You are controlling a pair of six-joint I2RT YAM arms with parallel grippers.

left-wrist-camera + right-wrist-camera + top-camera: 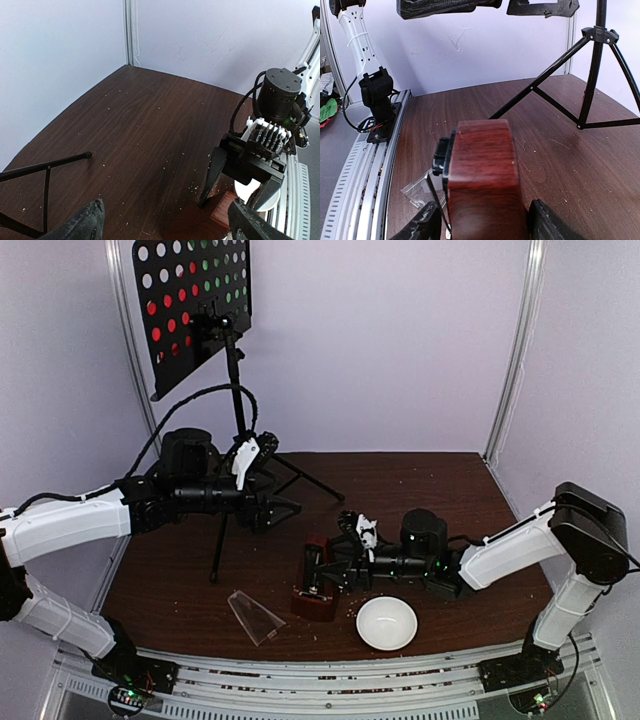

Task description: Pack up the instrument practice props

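**packing sequence: metronome step in hand**

dark wood table (430, 500), lilac walls behind it, crumbs scattered across the surface.

**1. item positions**
- music stand (232, 370): upright on its tripod at the far left of the table. the red and green music sheets (155, 335) sit on its desk and show through the perforations.
- metronome (480, 175): near the table centre, just left of the white bowl (387, 623). its pose, upright or tipped, is not clear from above.
- clear cover (255, 615): off the metronome, lying flat near the front edge, apart from the body.

**2. end effector status**
- left gripper (166, 202): raised above the table beside the tripod hub. its fingers (82, 222) are spread wide with nothing between them. the nearest stand leg lies outside the gap.
- right gripper (484, 207): jaws parted to about the metronome's width, one finger on each side of the wooden body. whether the pads actually press on it cannot be told from these views.

**3. current step**
judged as securing the metronome body so that it can be capped. no prop is packed yet.

**4. next move, requirements**
- confirm a firm hold on the metronome and set it upright.
- bring the left arm to the cover. it lies flat and is thin and clear, so an edge pick is likely needed.
- align the cover's open end over the pyramid before lowering.
- caution: keep both arms off the tripod legs, since a knock could topple the stand.
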